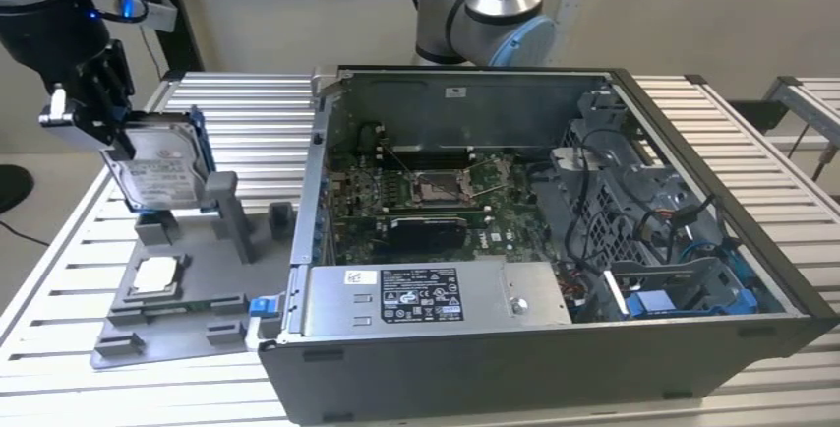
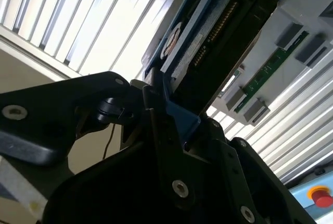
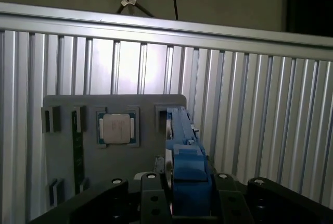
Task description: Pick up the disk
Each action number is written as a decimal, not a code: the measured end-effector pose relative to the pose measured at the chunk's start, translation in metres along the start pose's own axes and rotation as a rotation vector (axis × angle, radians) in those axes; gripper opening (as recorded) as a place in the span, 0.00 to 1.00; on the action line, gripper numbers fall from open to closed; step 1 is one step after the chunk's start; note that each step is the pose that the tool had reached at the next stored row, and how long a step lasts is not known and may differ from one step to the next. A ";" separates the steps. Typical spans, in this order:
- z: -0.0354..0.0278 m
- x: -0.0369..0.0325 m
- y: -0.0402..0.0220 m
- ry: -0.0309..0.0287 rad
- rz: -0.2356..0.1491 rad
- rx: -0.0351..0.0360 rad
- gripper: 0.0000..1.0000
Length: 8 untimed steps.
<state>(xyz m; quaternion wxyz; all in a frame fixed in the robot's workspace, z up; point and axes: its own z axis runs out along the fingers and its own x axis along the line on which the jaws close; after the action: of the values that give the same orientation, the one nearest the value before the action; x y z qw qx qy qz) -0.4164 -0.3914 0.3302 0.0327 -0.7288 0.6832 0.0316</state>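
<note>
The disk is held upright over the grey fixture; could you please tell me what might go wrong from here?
1. The gripper clamps the disk only near its blue-framed upper edge, so it might slip or swing.
2. Its lower edge is close to the grey fixture's upright posts; a sideways move could snag it.
3. If dropped, it could strike the chip lying below.

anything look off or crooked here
Nothing looks damaged or spilled. The tool grips the disk on edge, roughly upright, above the grey holder. The chip lies flat in its pocket. The computer case is open.
</note>
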 end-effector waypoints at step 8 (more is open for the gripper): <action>-0.0091 -0.0004 0.0008 0.0006 -0.003 0.0117 0.00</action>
<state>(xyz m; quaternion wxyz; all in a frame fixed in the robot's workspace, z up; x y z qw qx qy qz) -0.4172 -0.3919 0.3393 0.0368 -0.7297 0.6822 0.0273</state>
